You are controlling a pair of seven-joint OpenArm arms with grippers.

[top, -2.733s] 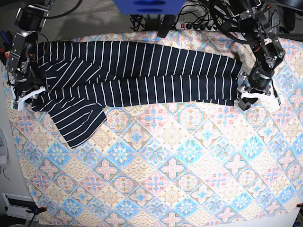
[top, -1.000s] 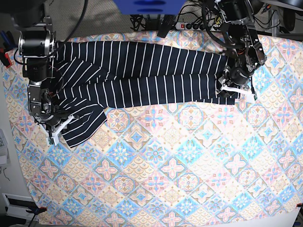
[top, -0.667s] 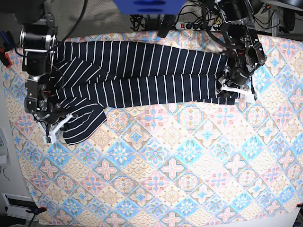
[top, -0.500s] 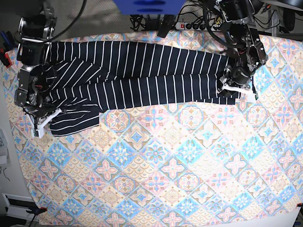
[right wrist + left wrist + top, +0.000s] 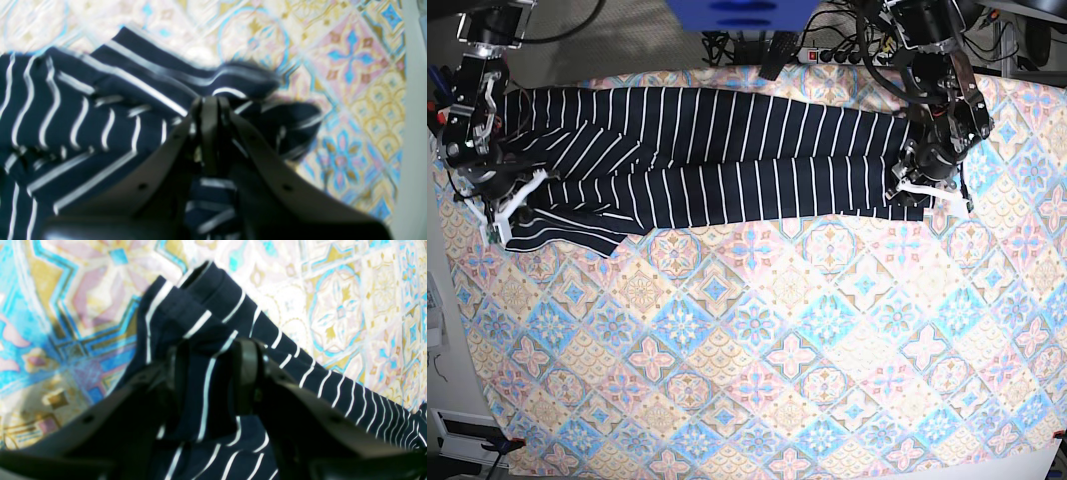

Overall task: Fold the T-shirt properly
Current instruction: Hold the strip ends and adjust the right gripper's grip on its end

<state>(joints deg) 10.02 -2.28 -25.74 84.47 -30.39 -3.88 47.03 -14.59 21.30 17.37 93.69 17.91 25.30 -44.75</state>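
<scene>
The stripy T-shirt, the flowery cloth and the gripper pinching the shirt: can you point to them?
T-shirt (image 5: 727, 150), base view, middle of the striped body.
patterned cloth (image 5: 807, 360), base view, bare tiled part below the shirt.
right gripper (image 5: 210, 110), right wrist view, its closed tips on a fabric fold.

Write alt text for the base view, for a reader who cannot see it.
A dark striped T-shirt lies folded into a long band across the far side of a pastel tile-patterned cloth. The right end effector pinches its sleeve end and the left end effector hovers partly open over the opposite end.

navy white-striped T-shirt (image 5: 717, 150), pastel tile-patterned cloth (image 5: 807, 350)
</scene>
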